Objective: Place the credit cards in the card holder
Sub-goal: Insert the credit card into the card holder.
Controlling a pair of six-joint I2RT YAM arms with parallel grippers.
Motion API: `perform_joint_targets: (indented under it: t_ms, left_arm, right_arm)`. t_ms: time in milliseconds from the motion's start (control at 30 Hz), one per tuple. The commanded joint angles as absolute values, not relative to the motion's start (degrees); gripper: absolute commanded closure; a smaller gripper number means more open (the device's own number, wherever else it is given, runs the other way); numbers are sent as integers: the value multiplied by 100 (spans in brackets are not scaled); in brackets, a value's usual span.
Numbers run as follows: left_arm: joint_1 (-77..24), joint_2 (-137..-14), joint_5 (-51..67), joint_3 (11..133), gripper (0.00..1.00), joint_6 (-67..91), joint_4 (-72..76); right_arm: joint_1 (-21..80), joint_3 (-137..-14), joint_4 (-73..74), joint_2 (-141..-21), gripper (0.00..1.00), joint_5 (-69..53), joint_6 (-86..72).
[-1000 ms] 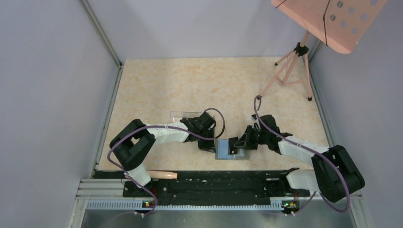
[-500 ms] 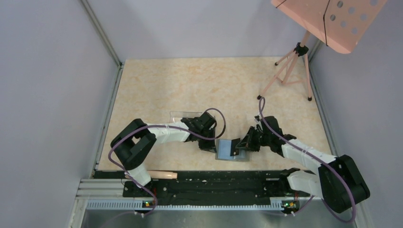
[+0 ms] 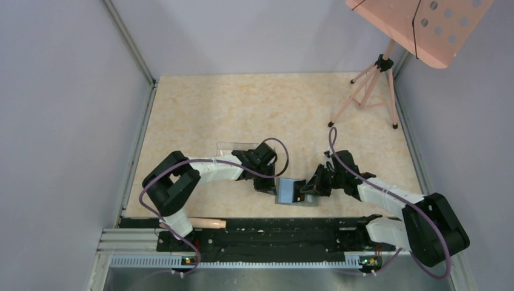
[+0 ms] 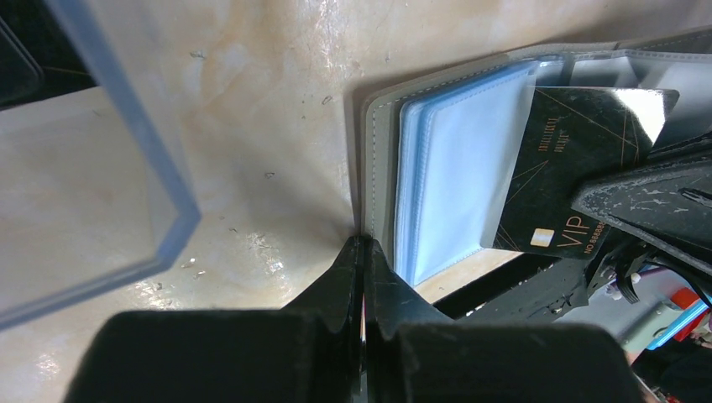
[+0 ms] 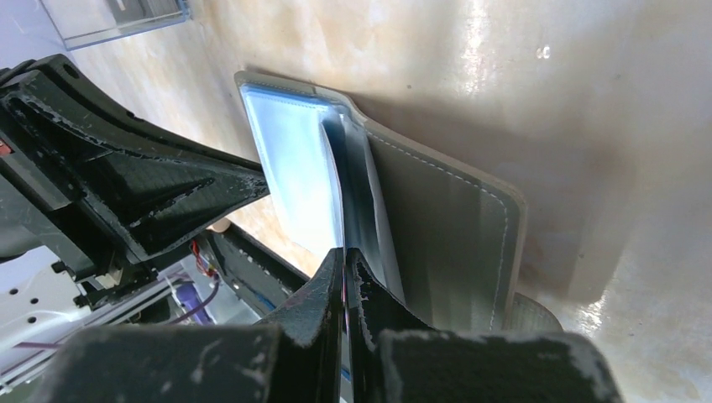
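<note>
1. The wallet (image 3: pixel 286 193) lies open on the worktop (image 3: pixel 267 109), at 6 o'clock of it and close to the near edge. Its pale blue sleeves face up.
2. The left tool (image 4: pixel 363 248) reaches in from 9 o'clock of the wallet. Its jaws are narrow, almost together, with the tips at the gray edge. I cannot tell if they pinch the cover or only press it down.
3. The right tool (image 5: pixel 344 256) reaches in from 3 o'clock and is closed on one black card (image 4: pixel 579 143), gripping its outer end.
4. The free end of the card lies over the sleeves, near the fold. It is probably entering a pocket, but the view is poor there.
5. I judge the task to be in the middle of one insertion: the card is brought to the wallet but not yet fully inside.
6. What is left: to push this card in, to let it go, and then the other cards. I see no second card for sure. The clear box (image 3: pixel 233 147) stands at 11 o'clock of the wallet.
</note>
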State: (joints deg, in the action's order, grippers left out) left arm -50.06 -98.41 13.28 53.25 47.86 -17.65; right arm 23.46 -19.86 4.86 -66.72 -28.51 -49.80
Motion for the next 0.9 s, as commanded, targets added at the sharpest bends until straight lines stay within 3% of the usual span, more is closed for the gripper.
perform_joint_targets:
  t_ms: [0, 867]
  left_arm:
    - [-5062, -10090, 1113, 5310, 100, 4636, -1957]
    - [-5089, -10189, 1204, 5429, 100, 4600, -1989]
  right_arm:
    - [2319, -1878, 348, -6766, 100, -2926, -5034]
    - [2330, -2338, 111, -7850, 100, -3156, -4126]
